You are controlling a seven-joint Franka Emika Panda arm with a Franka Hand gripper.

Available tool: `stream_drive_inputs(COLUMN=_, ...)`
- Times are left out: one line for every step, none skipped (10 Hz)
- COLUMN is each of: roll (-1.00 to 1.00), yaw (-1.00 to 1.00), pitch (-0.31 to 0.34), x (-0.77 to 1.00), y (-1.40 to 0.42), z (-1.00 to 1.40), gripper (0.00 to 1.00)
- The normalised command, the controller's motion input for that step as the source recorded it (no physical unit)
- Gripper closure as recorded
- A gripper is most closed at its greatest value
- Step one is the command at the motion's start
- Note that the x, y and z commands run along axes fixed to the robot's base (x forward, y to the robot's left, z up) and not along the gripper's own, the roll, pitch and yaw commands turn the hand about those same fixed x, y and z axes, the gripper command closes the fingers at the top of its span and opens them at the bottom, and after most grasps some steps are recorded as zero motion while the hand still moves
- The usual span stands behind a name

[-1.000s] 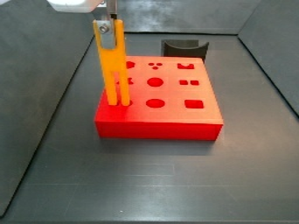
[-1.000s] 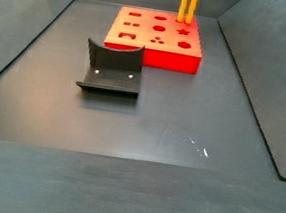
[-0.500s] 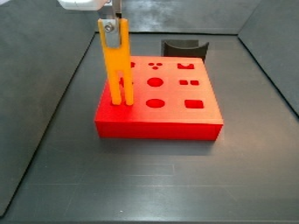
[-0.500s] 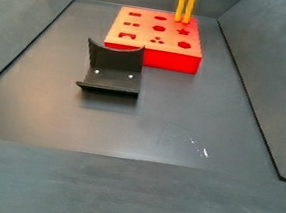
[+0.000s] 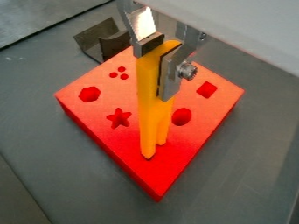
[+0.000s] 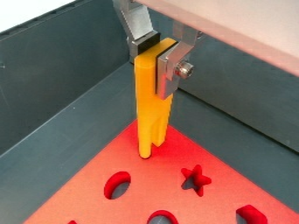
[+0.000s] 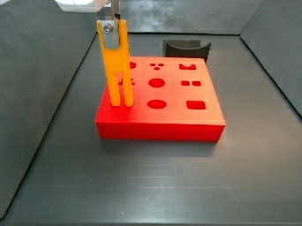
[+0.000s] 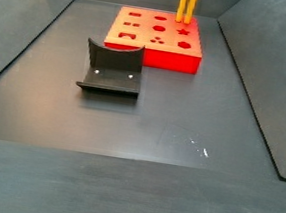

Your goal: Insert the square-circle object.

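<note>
The square-circle object (image 7: 116, 69) is a long orange-yellow bar that stands upright with its forked lower end on the top of the red block (image 7: 177, 108), near a corner. It shows in both wrist views (image 5: 152, 101) (image 6: 149, 96) and in a side view (image 8: 189, 4). My gripper (image 5: 159, 54) is shut on the bar's upper end, one silver finger (image 6: 170, 63) on each side. In a side view the gripper (image 7: 109, 25) is above the block's left side. The red block (image 8: 156, 38) has several shaped holes.
The dark grey curved fixture (image 8: 111, 68) stands on the floor apart from the block; it also shows in a side view (image 7: 186, 46) and a wrist view (image 5: 100, 39). Grey bin walls (image 7: 53, 97) slope up around the floor.
Nothing has visibly changed.
</note>
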Motion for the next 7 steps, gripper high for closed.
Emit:
stream_drive_inputs(roll=0.12, yaw=0.35, pitch=0.000, x=0.08, y=0.00, z=-0.09, gripper=1.00)
stream_drive_inputs(roll=0.08, yaw=0.30, pitch=0.000, x=0.03, y=0.00, z=-0.07, gripper=1.00)
stream_drive_inputs(roll=0.07, yaw=0.25, pitch=0.000, x=0.01, y=0.00, z=-0.07, gripper=1.00)
stream_drive_inputs(roll=0.09, yaw=0.01, pitch=0.000, x=0.00, y=-0.01, z=-0.08, gripper=1.00)
stream_drive_inputs(roll=0.10, yaw=0.00, pitch=0.000, x=0.00, y=-0.05, z=-0.09, gripper=1.00)
stream_drive_inputs(roll=0.09, yaw=0.00, pitch=0.000, x=0.00, y=-0.05, z=-0.11, gripper=1.00)
stream_drive_inputs(roll=0.07, yaw=-0.03, pitch=0.000, x=0.00, y=-0.03, z=-0.10, gripper=1.00)
